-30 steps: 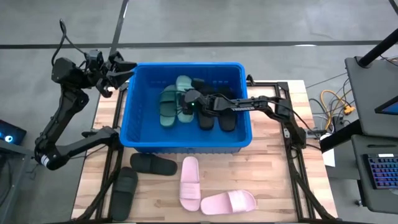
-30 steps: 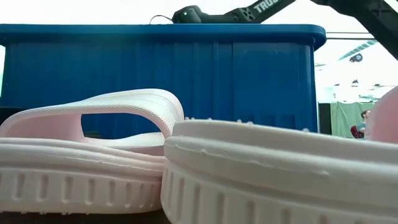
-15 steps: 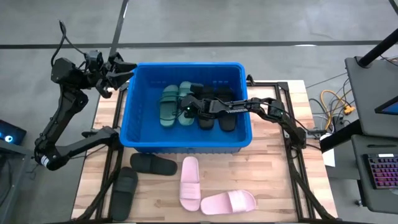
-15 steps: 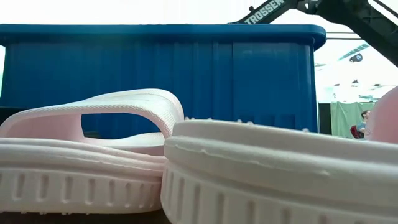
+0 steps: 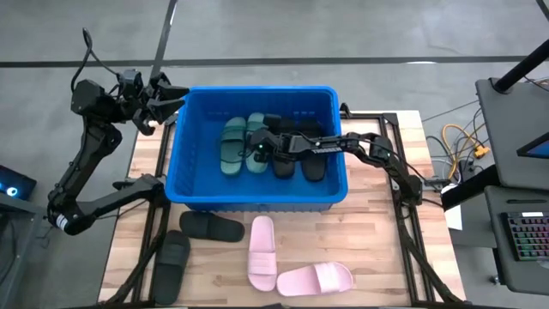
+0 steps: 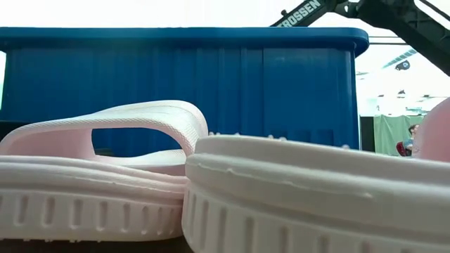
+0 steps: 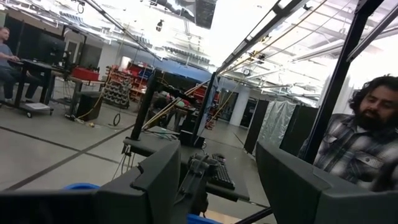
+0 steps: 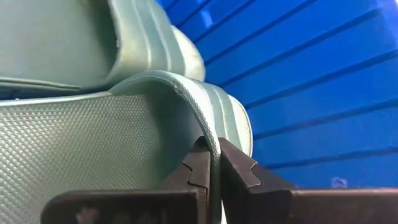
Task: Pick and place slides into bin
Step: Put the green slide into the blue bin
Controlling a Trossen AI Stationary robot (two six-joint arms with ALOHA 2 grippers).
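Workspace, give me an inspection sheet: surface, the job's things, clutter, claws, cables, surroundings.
Surface: wooden table, blue bin on it.
Job's things: in the bin, two green slides and two black slides; on the table in front of it, two black slides and two pink slides.
Clutter: nothing seen.
Claws: right claw inside the bin, shut on a green slide's strap; left claw open and empty, raised outside the bin's left far corner.
Cables: bundle off the table's right edge.
Surroundings: keyboard at right; a person beyond the table.
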